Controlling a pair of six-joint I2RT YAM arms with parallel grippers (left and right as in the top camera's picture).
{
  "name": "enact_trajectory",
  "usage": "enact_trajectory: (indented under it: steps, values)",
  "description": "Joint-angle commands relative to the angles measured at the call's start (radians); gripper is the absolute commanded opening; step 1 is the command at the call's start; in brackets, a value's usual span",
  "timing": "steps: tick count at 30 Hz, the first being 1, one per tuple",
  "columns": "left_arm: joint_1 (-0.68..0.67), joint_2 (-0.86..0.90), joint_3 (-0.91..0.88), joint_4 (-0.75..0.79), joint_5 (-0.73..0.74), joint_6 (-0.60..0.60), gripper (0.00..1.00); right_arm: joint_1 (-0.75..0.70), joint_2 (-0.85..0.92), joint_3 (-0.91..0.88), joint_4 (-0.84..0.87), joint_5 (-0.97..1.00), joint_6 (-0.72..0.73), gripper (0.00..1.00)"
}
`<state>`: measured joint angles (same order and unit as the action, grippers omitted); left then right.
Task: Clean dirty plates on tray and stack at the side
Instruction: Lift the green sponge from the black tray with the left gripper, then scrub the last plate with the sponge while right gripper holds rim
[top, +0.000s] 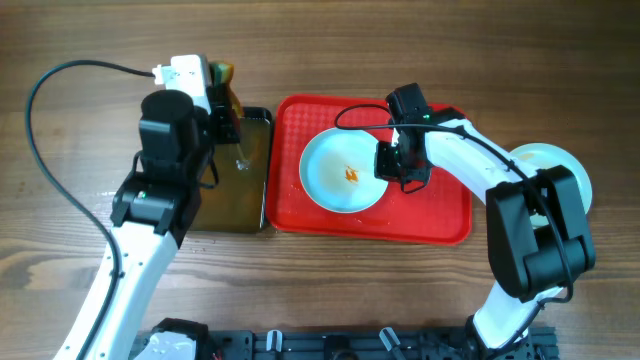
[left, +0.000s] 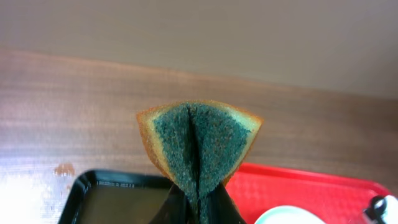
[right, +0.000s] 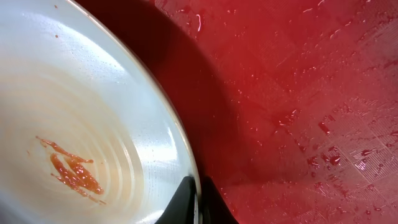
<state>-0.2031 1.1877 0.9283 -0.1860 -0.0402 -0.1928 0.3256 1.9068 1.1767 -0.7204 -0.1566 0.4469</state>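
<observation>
Overhead: one plate (top: 343, 172) lies on the tray (top: 440, 215), with the right gripper (top: 384, 160) at its right rim. A second plate (top: 545, 155) sits off the tray at far right, half hidden by that arm. The left gripper (top: 225, 97) hangs over the black tub (top: 262, 118), its fingers mostly covered.

Left wrist: the jaws pinch a folded sponge (left: 199, 137), and their base is cut off by the frame edge.

Right wrist: the jaws are narrow, clamped on the smeared plate's rim.

plate (top: 342, 172) on tray (top: 440, 215), tub (top: 240, 202) left of tray

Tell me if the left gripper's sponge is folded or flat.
Folded: the sponge bends around a centre crease, pinched in the left gripper.
</observation>
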Motion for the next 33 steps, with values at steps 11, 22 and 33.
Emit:
enact_trajectory:
  steps: [11,22,33]
  values:
    - [-0.005,0.452,0.003,-0.253,0.026,-0.032,0.04,0.002,0.018,-0.034,-0.002,0.019,-0.003,0.04]
    - [-0.018,0.265,0.010,-0.146,0.519,-0.099,0.04,0.002,0.018,-0.034,-0.003,0.018,-0.006,0.04]
    - [-0.226,0.534,0.007,0.267,0.678,-0.403,0.04,0.002,0.018,-0.034,-0.006,0.018,-0.011,0.04]
